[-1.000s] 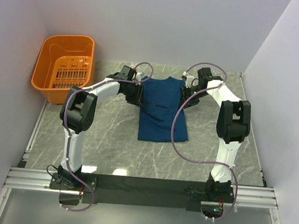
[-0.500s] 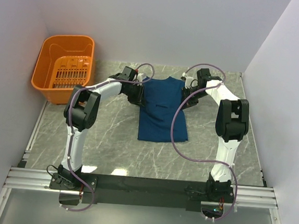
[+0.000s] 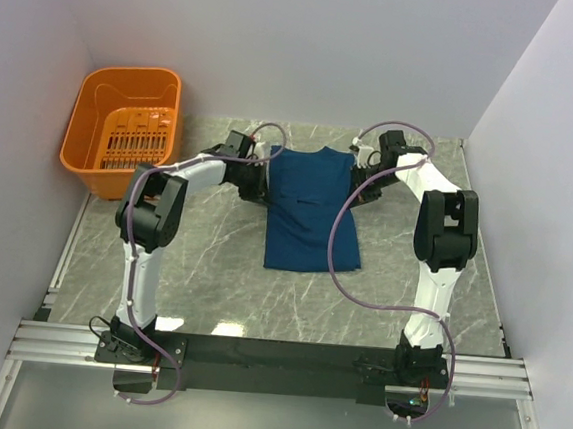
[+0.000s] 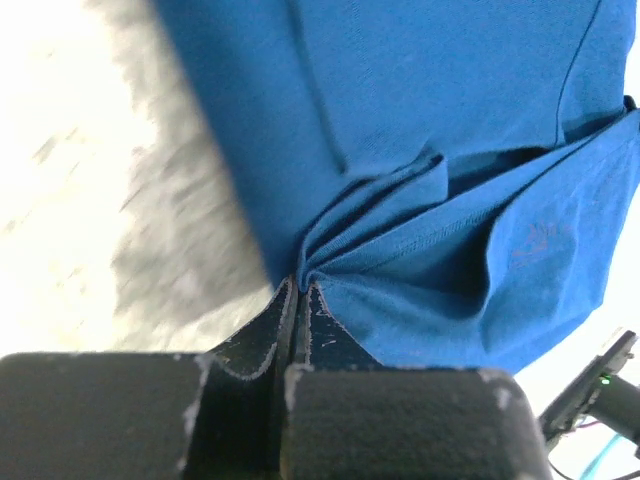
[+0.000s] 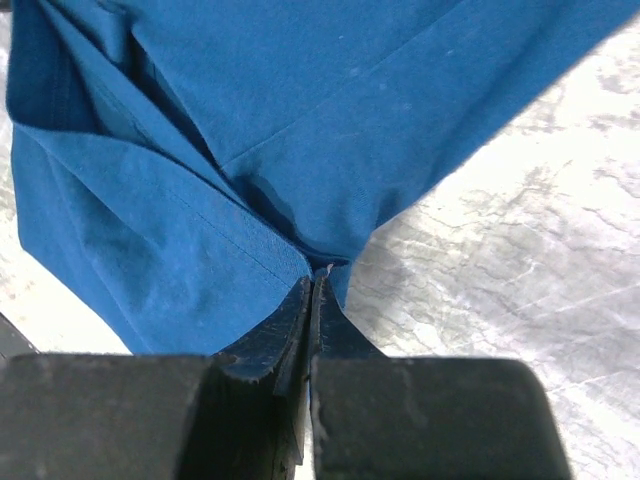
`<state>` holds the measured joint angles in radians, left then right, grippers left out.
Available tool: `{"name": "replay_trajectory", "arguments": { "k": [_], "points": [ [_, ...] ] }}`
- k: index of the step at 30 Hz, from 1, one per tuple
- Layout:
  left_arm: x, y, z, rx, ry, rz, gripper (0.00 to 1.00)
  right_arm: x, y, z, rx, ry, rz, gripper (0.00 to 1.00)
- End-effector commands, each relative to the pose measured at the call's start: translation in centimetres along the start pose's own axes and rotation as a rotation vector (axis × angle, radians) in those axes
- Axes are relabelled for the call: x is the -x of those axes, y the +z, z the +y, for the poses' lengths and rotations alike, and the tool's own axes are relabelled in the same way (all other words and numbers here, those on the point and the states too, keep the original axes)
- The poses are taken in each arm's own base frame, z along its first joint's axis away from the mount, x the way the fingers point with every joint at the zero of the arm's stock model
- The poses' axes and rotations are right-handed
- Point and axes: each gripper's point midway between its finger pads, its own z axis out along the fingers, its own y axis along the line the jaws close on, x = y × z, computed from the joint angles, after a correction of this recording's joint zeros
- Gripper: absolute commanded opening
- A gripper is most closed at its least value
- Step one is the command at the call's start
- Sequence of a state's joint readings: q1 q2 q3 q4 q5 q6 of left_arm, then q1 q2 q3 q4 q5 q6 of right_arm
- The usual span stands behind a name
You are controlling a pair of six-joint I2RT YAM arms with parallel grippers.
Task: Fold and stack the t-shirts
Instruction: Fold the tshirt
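Observation:
The dark blue t-shirt (image 3: 310, 209) lies as a long folded strip on the marble table, its neck end toward the back wall. My left gripper (image 3: 265, 180) is at the shirt's far left edge, shut on a pinch of blue cloth (image 4: 400, 250). At the far right edge my right gripper (image 3: 354, 187) is likewise shut on the fabric (image 5: 200, 150). In both wrist views the black fingertips meet with bunched folds of cloth between them. A faint red print shows on the shirt.
An orange plastic basket (image 3: 87, 147) stands at the back left corner. White walls close in the back, left and right. A metal rail (image 3: 274, 356) carries both arm bases along the table's near edge.
Both grippers have closed from partly open onto the shirt's top side edges. The left forearm has shifted slightly leftward. The shirt lies as before.

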<state>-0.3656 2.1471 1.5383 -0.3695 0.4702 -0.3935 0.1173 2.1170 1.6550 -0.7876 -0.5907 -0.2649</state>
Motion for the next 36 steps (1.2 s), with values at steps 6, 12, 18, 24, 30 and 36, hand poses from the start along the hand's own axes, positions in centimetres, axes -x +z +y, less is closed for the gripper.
{"name": "replay_trajectory", "arguments": {
  "k": [6, 12, 18, 24, 30, 36],
  "points": [
    [1.7, -3.4, -1.6, -0.060, -0.012, -0.091, 0.01, 1.8, -1.3, -0.7, -0.041, 0.002, -0.074, 0.00],
    [2.6, -3.1, -1.9, -0.070, -0.031, -0.107, 0.06, 1.9, -1.3, -0.9, -0.055, 0.008, -0.079, 0.04],
    [5.7, -5.4, -2.7, -0.023, 0.033, -0.223, 0.41, 3.2, -4.5, -0.5, -0.097, -0.047, -0.155, 0.50],
    [6.1, -13.4, -5.4, -0.008, 0.372, -0.484, 0.45, 0.9, -9.8, 3.6, 0.004, -0.390, -0.195, 0.57],
    [-0.3, -18.2, -9.1, -0.089, 0.893, -0.623, 0.82, -9.6, -10.4, 7.9, 0.144, -1.237, -0.151, 0.75],
    [-5.9, -14.4, -8.5, -0.028, 1.180, -0.445, 0.87, -14.3, -6.8, 7.5, 0.188, -1.429, 0.049, 0.74]
  ]
}}
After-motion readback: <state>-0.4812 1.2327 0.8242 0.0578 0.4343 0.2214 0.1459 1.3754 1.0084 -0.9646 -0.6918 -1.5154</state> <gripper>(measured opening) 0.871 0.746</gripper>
